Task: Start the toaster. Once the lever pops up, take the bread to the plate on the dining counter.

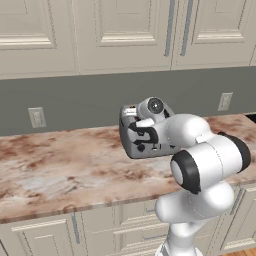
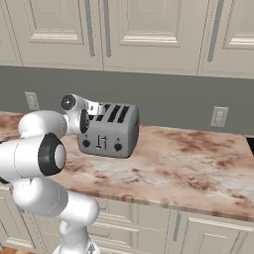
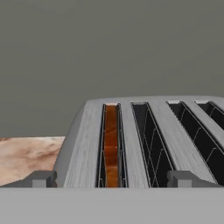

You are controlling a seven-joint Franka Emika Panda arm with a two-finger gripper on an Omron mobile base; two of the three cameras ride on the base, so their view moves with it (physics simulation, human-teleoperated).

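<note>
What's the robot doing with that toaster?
The robot arm has brought its gripper just over the toaster on the marble worktop. Its fingers are spread wide and hold nothing. A slice of bread sits down in the slot at one end; the other three slots are empty. Judging by how it stands, it looks set to go for the bread, but it hasn't gripped it yet.

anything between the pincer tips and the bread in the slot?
Nothing. In the hand view the open pincer straddles the toaster slot holding the bread, with bare slot edge and wire guides between.
</note>
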